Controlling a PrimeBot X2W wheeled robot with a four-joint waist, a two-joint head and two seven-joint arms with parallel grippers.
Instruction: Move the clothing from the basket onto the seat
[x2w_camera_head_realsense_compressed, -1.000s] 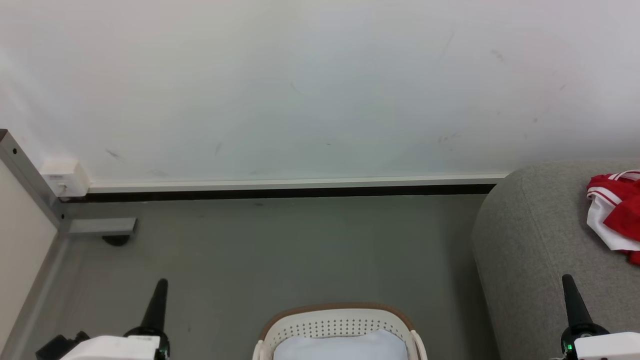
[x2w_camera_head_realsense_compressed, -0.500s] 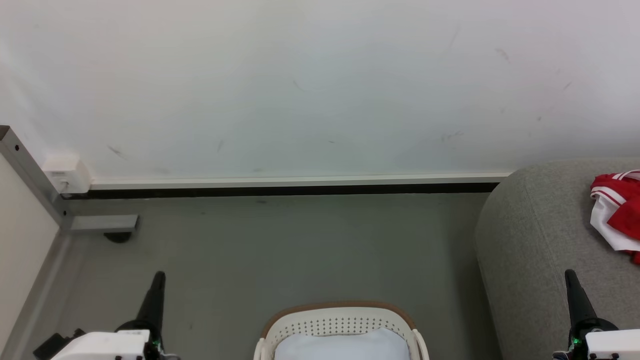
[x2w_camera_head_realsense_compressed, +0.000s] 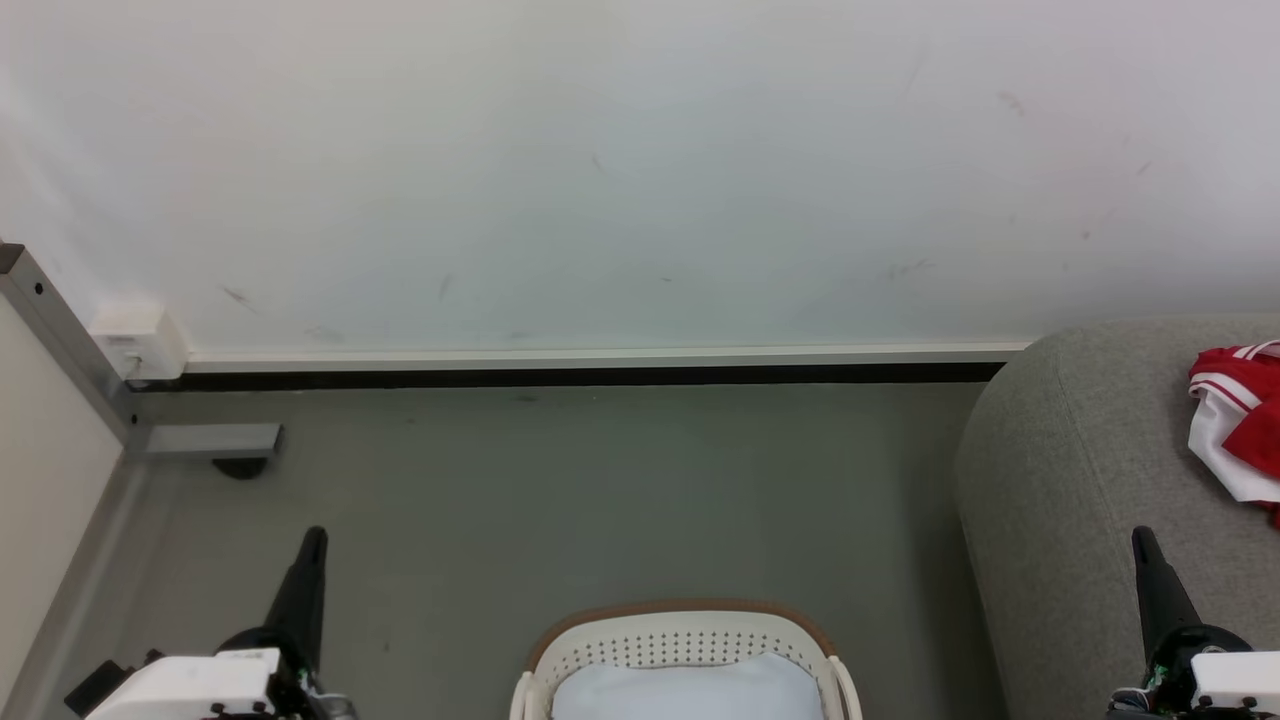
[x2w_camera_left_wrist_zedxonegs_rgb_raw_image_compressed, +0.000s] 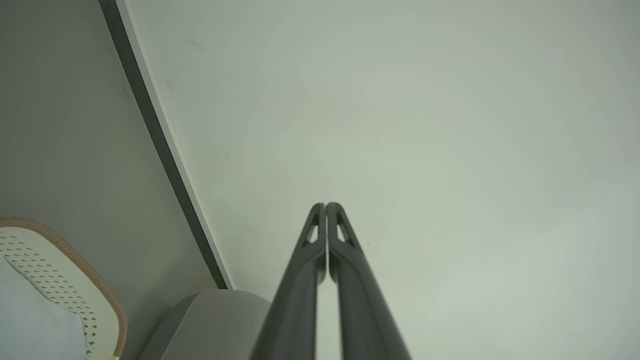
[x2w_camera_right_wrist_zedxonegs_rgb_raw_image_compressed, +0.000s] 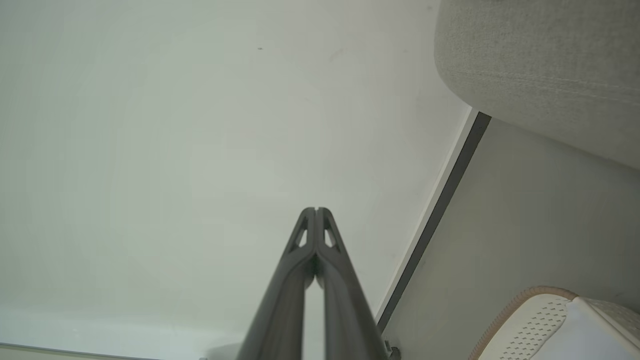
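The big white wall (x2w_camera_head_realsense_compressed: 640, 150) and the grey floor (x2w_camera_head_realsense_compressed: 560, 500) are in front of us. The seat (x2w_camera_head_realsense_compressed: 1060, 470) is on our right, and the clothing (x2w_camera_head_realsense_compressed: 1235, 420) lies on top of it. The basket (x2w_camera_head_realsense_compressed: 680, 640) sits on the floor between our arms, and the part we see holds a pale pad (x2w_camera_head_realsense_compressed: 685, 690). We think the moving is nearly done, so next we should look down and check the basket. Our left tool (x2w_camera_head_realsense_compressed: 312, 545) and right tool (x2w_camera_head_realsense_compressed: 1142, 540) are squeezed closed and hold nothing. The clothing is a bit past the right tool, not touching it.
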